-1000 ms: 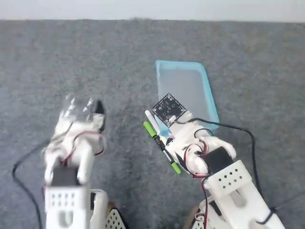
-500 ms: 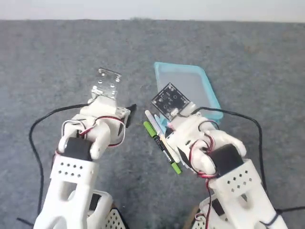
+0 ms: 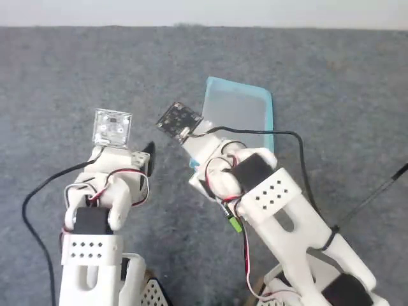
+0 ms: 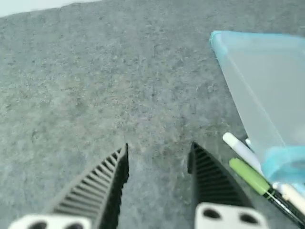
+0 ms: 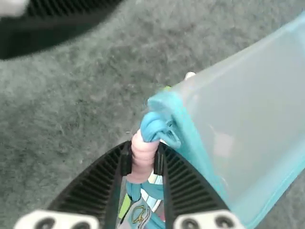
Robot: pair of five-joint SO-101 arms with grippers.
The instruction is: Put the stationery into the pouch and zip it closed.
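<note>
The translucent pouch (image 3: 239, 111) with teal edging lies on the grey carpet with its near end lifted. At its near corner a pink zipper pull (image 5: 142, 160) hangs on a teal cord. My right gripper (image 5: 141, 151) is shut on that pull, with the pouch (image 5: 243, 129) just past its fingertips. A white pen (image 4: 240, 148) and a green pen (image 4: 250, 174) lie side by side on the carpet under the pouch's near edge; the green pen's end (image 3: 234, 223) sticks out from under the right arm. Left of the pens, my left gripper (image 4: 157, 160) hangs open over bare carpet, holding nothing.
Grey carpet (image 3: 76, 70) covers the whole table, with open room to the left and beyond the pouch. A black cable (image 3: 293, 137) from the right arm loops over the pouch's near right corner. The carpet's far edge meets a pale wall (image 3: 204, 13).
The right arm's wrist has swung left over the pens, and the pouch's near corner has shifted slightly with it. The left arm reached forward, then drew back and to the left.
</note>
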